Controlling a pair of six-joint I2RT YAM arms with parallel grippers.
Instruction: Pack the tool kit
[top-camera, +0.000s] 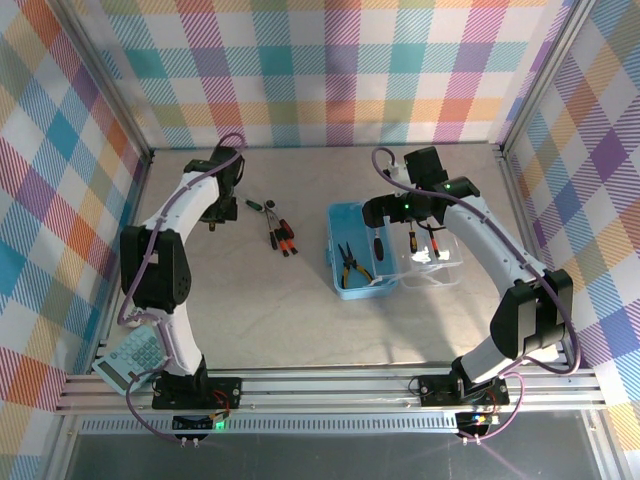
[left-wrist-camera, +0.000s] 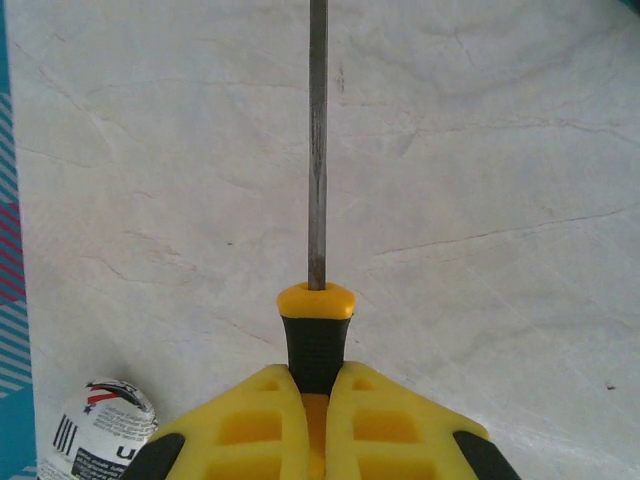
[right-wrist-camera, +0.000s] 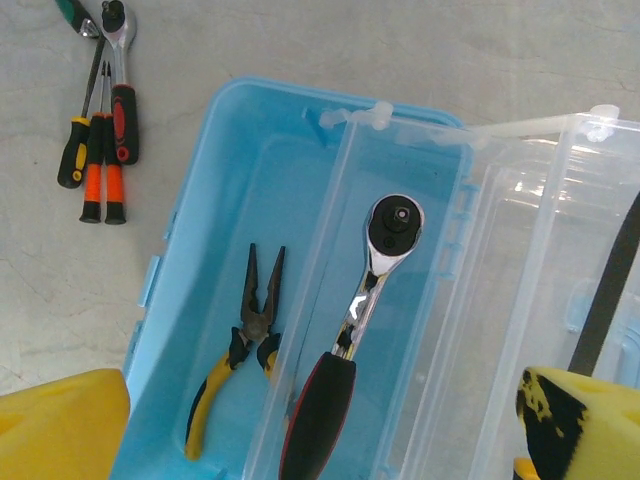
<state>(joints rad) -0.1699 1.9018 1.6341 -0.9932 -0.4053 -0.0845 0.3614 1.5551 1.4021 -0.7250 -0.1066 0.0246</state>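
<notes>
Case: 1, light-blue case (top-camera: 345, 225), open, on the table (top-camera: 300, 330) centre-right, in front of the right arm.
Lid: 1, clear lid (top-camera: 440, 270), swung out flat to the right of the case, still joined at the hinge edge.
Pliers: 1, pliers (right-wrist-camera: 250, 320), yellow-black handles, lying in the left half of the case, nose pointing to the far side.
Ratchets: 2. Boxed ratchet (right-wrist-camera: 365, 300) is in the right half of the case with its head to the far side; in or under a clear insert, cannot tell which. Loose ratchet (right-wrist-camera: 122, 90), red-black handle, is on the table left of the case.
Screwdrivers: 6, two of them in the clear lid. Three loose screwdrivers (right-wrist-camera: 92, 165) lie side by side just beside the loose ratchet: 2 with orange handles, 1 black-yellow. The fourth, the held screwdriver (left-wrist-camera: 316, 335), has a black grip and yellow collar, its shaft running straight out over the bare table.
Left gripper (left-wrist-camera: 315, 400): yellow fingers pressed together on the held screwdriver's handle, far-left of the table, well apart from the case.
Right gripper (right-wrist-camera: 320, 415): fingers spread wide, nothing between them, above the open case and lid.
Other: 1 teal-tipped item (right-wrist-camera: 75, 12) at the frame edge, kind unclear.
Calculator: 1, calculator (top-camera: 130, 355), near-left edge beside the left arm base.
</notes>
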